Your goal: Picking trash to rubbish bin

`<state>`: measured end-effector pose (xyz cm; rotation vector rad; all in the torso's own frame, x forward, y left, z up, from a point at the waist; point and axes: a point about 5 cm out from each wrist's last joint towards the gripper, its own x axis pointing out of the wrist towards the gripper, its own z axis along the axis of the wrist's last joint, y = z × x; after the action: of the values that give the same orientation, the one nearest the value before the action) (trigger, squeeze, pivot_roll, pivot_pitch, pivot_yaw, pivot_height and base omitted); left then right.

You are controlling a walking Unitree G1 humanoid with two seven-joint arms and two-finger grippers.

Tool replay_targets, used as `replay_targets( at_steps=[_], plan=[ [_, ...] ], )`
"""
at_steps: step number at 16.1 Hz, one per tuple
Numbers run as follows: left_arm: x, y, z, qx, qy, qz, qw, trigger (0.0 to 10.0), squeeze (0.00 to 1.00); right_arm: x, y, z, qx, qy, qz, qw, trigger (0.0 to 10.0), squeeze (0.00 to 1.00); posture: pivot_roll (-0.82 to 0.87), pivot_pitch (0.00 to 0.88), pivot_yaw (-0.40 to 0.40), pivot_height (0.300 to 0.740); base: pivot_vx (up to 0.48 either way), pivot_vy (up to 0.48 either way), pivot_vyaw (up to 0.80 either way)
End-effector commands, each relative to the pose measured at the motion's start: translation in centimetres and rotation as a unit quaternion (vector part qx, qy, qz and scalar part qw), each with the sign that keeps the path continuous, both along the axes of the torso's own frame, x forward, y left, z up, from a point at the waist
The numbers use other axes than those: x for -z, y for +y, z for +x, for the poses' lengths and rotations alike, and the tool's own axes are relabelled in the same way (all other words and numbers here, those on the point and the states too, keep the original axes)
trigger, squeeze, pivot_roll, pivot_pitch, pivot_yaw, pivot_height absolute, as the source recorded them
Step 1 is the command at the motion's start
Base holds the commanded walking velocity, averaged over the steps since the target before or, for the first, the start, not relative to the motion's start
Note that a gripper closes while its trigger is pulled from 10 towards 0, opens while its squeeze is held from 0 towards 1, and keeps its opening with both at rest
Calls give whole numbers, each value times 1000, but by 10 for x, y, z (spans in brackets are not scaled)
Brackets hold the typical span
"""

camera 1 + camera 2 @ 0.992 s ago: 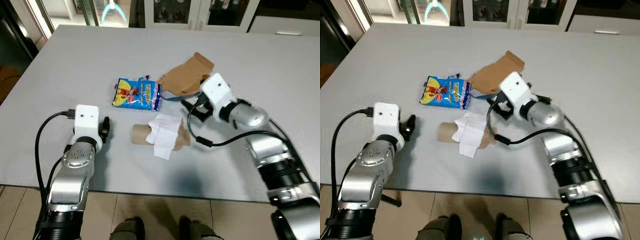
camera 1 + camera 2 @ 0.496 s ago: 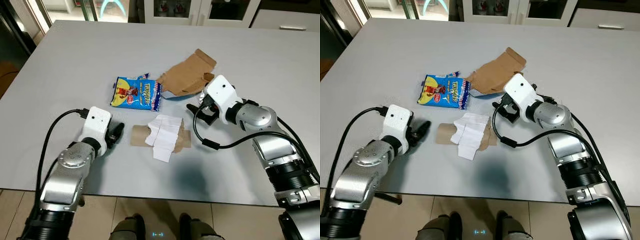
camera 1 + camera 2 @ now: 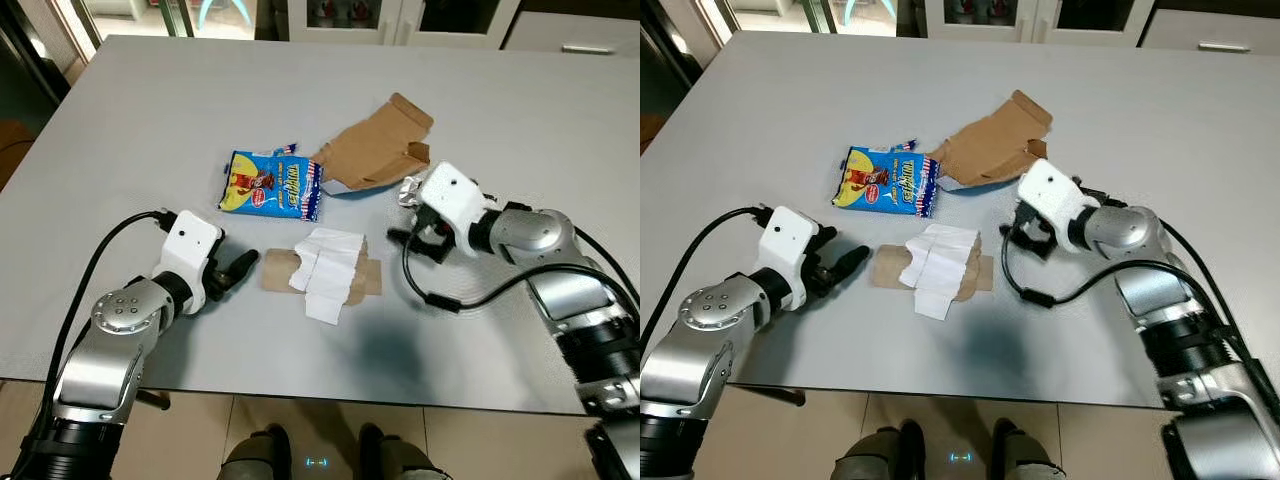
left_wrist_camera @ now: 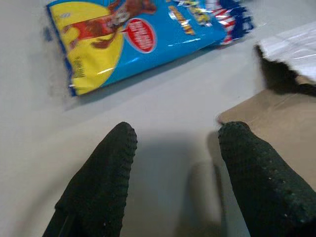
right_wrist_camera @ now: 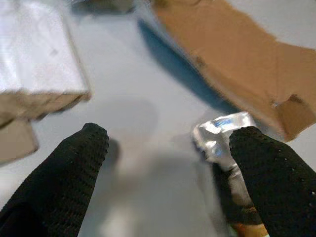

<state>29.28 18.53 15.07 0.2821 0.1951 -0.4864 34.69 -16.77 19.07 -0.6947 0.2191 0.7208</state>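
Four pieces of trash lie mid-table: a blue snack packet [image 3: 272, 185], a torn brown cardboard piece [image 3: 375, 150], a flattened cardboard roll [image 3: 275, 270] with white tissue [image 3: 325, 270] over it, and a crumpled silver foil wrapper. My left gripper [image 3: 240, 268] is open low over the table, just left of the roll's end; the left wrist view has the packet [image 4: 143, 39] ahead and the roll's edge [image 4: 276, 123] by one finger. My right gripper [image 3: 408, 238] is open, right of the roll and below the cardboard. The foil wrapper [image 5: 222, 133] lies beside one of its fingertips [image 5: 261, 153].
The grey table [image 3: 150, 120] stretches far back and to both sides. Its near edge runs just behind my arms, with tiled floor [image 3: 300, 430] and my feet below. Cabinets with glass doors [image 3: 350, 15] stand beyond the far edge.
My left gripper has slid right, up to the end of the cardboard roll. My right gripper has drawn back to the right, away from the cardboard piece. The trash has not moved.
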Motion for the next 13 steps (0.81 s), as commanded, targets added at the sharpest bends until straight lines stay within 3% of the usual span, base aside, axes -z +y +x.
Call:
replay_targets(
  at_steps=[1, 8, 13],
  plan=[
    [0, -3, -3, 18, -2, -4, 1000, 10000, 0, 2, 1, -3, -11, 13, -2, 1000, 10000, 0, -81, 227, 20, 740, 0, 0, 0],
    [6, -12, -7, 51, 4, -23, 998, 10000, 0, 16, 21, -16, -57, 55, 28, 996, 10000, 0, -81, 229, 21, 740, 0, 0, 0],
    [7, -18, -8, 66, 1, -20, 998, 10000, 0, 13, 27, -18, -62, 50, 36, 996, 10000, 0, -89, 241, 22, 740, 0, 0, 0]
  ],
)
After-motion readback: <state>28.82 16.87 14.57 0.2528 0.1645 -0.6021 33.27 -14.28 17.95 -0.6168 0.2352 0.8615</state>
